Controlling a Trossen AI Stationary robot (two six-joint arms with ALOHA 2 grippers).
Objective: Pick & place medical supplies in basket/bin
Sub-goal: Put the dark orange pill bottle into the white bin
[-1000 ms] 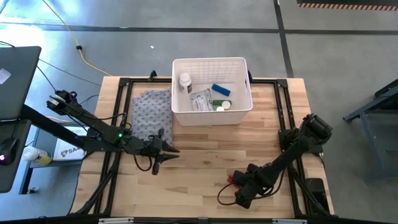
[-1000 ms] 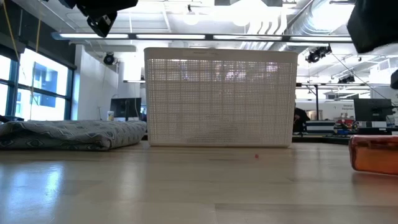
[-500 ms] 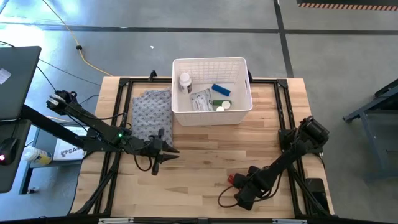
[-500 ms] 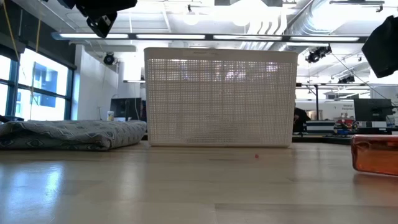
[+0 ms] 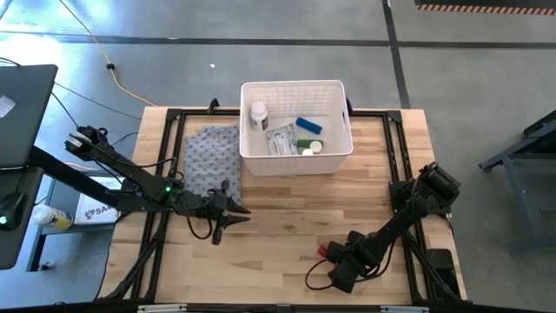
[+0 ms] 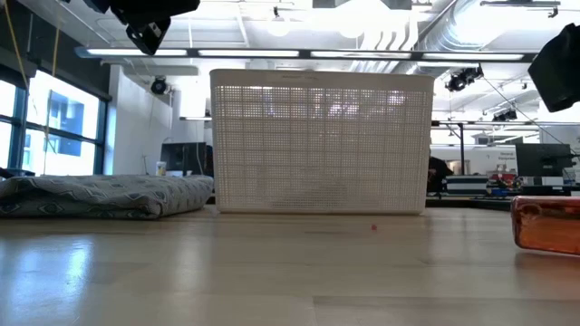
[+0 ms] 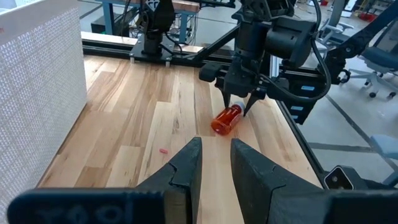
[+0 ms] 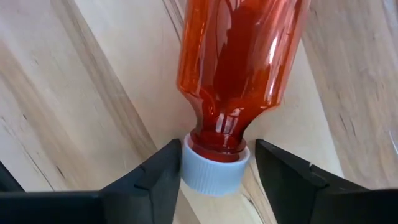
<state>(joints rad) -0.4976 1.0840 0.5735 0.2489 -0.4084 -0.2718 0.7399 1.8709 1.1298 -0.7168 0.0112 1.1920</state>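
Near the front right of the tabletop [image 5: 287,217], the right gripper [image 5: 334,257] hangs low over the red white-capped bottle [image 8: 239,68], which lies on its side on the bare wood. Compared with a second ago, the right arm has drawn its elbow back a little and dropped the wrist closer to the bottle; in the low view the dark bulk of the arm has shifted slightly right and down in the upper corner while the bottle has hardly shifted. That reads as the final approach to a grasp, not yet a lift.

The right fingers [image 8: 158,174] are spread apart, one on each side of the white cap [image 8: 214,168]. The nearer finger looks to be touching or almost touching the cap, the other stands clear of it, so nothing is gripped so far. From the left wrist view the same gripper straddles the bottle's end.

The white basket [image 5: 295,165] sits at the far middle of the tabletop, well apart from the bottle, already holding a blue block [image 5: 308,126], a green tube [image 5: 307,143], a white pill bottle [image 5: 258,113] and a crinkly packet [image 5: 280,141].

The left gripper [image 5: 228,211] waits above the tabletop just in front of the grey cloth [image 5: 208,156], its fingers [image 7: 186,168] nearly together with a narrow gap, holding nothing.
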